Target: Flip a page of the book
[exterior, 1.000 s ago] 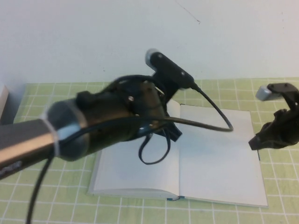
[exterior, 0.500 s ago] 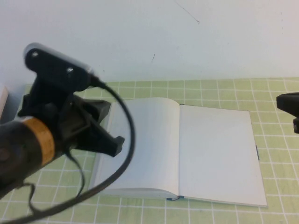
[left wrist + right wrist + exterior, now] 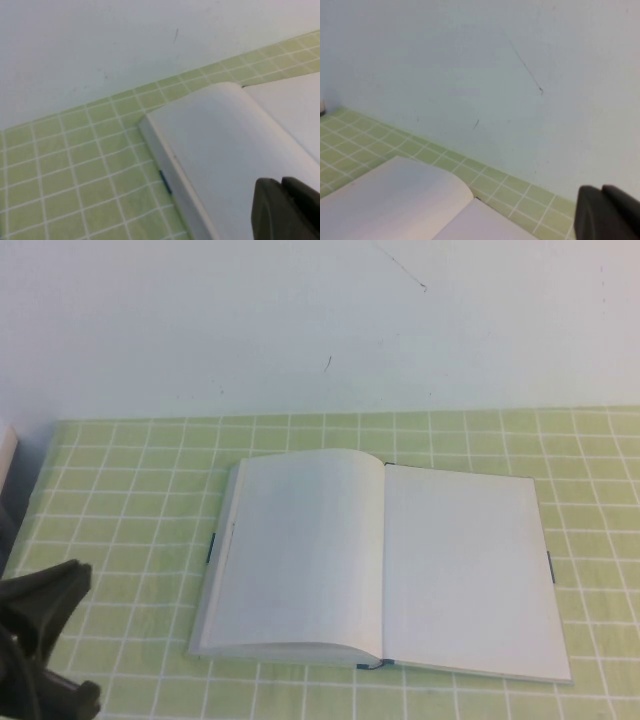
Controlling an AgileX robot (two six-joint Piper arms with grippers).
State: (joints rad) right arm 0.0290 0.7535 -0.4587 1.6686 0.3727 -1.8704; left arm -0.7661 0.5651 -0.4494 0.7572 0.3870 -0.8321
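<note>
The book (image 3: 385,565) lies open and flat on the green checked mat, and both facing pages are blank white. The left-hand page (image 3: 300,550) bows up a little near the spine; no printed drawings show. The book also shows in the left wrist view (image 3: 235,135) and in the right wrist view (image 3: 405,200). My left gripper (image 3: 281,182) is shut and empty, raised off the book's near left side; in the high view only a dark part of the left arm (image 3: 40,640) shows at the bottom left corner. My right gripper (image 3: 601,189) is shut and empty, raised and facing the wall, and is out of the high view.
The green checked mat (image 3: 130,490) covers the table up to a white wall (image 3: 320,320) just behind the book. A pale object's edge (image 3: 5,455) shows at the far left.
My left arm has pulled back from over the book's left half to the bottom left corner. My right gripper has left the high view to the right. The book lies uncovered.
</note>
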